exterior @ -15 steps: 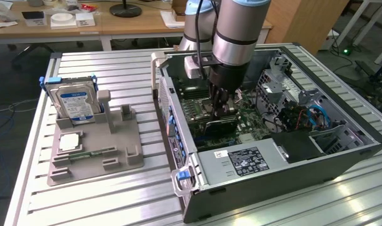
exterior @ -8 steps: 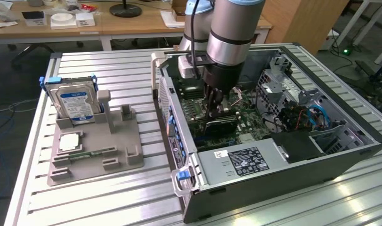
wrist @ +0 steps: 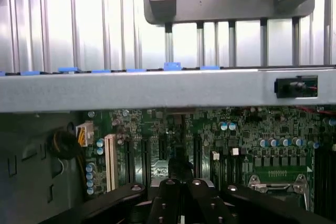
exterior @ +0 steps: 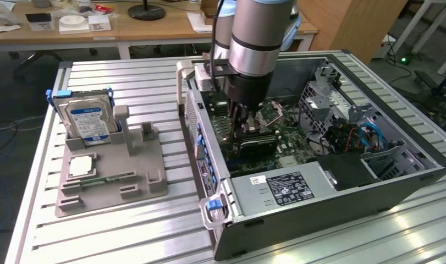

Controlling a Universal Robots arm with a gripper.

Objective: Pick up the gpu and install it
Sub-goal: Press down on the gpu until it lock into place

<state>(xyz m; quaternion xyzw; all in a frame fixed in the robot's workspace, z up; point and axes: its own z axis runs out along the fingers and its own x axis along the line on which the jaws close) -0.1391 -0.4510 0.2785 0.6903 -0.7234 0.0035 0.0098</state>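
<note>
Silver hard drive [exterior: 89,122] upright in grey holder [exterior: 113,170], apart from case [exterior: 369,187].

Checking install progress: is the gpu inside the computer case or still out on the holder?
Inside the case: the gpu sits low over the motherboard, directly beneath the gripper, whose jaws are shut.

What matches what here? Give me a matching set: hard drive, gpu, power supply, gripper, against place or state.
Things:
1. hard drive
2. gpu
3. power supply
4. gripper

Place or state:
A. fingers together, lowered into the case
B. silver box with a label, at the case's near end
C. upright in the gray holder on the table
D. dark card low on the green board, under the gripper

Pairs: 1-C, 2-D, 3-B, 4-A
</note>
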